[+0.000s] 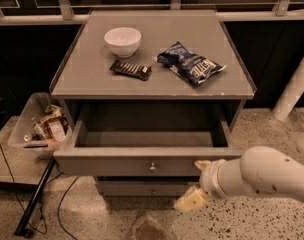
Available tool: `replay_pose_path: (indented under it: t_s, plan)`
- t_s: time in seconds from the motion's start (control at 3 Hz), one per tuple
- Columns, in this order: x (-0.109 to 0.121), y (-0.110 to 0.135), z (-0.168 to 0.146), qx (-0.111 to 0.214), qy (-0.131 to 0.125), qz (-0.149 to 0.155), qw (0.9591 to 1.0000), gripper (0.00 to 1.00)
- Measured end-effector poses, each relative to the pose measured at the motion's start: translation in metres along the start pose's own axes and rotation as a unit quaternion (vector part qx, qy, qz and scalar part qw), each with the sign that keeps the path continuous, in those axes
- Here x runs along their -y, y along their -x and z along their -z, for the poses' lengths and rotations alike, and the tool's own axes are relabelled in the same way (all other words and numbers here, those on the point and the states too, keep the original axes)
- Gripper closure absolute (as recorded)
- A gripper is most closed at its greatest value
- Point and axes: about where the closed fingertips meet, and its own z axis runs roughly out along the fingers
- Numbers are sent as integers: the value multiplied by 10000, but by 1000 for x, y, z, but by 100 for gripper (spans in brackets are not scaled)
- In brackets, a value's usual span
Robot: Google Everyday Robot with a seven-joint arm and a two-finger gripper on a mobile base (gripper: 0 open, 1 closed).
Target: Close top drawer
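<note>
Only writing anywhere was white lettering on the dark blue chip bag (191, 64) on the cabinet top (92, 74), maybe "Kettle", but I couldn't really read it. The wrapper on the dark snack bar (131, 69) by the white bowl (122, 40) was no clearer. The top drawer (107, 165) sat pulled partway out, plain grey inside, with the gripper (196, 183) just right of its knob (152, 167), fingers spread apart, arm cut off at the right edge.

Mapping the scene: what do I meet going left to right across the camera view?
Clear plastic bin of clutter → white ceramic bowl → round metal knob of the grey wooden top drawer → gripper, at the drawer front's right end → white post.
</note>
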Motion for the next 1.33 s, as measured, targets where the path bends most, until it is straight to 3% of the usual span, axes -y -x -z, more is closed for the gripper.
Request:
replay_pose_path:
  t_s: [0.33, 0.67, 1.0, 1.33]
  plan:
    - [32, 14, -25, 101, 9, 39, 9999, 42]
    - [64, 22, -33, 178, -140, 56, 9997, 65]
    - [112, 36, -16, 194, -579, 136, 9980, 88]
    - [118, 37, -12, 199, -633, 133, 9977, 85]
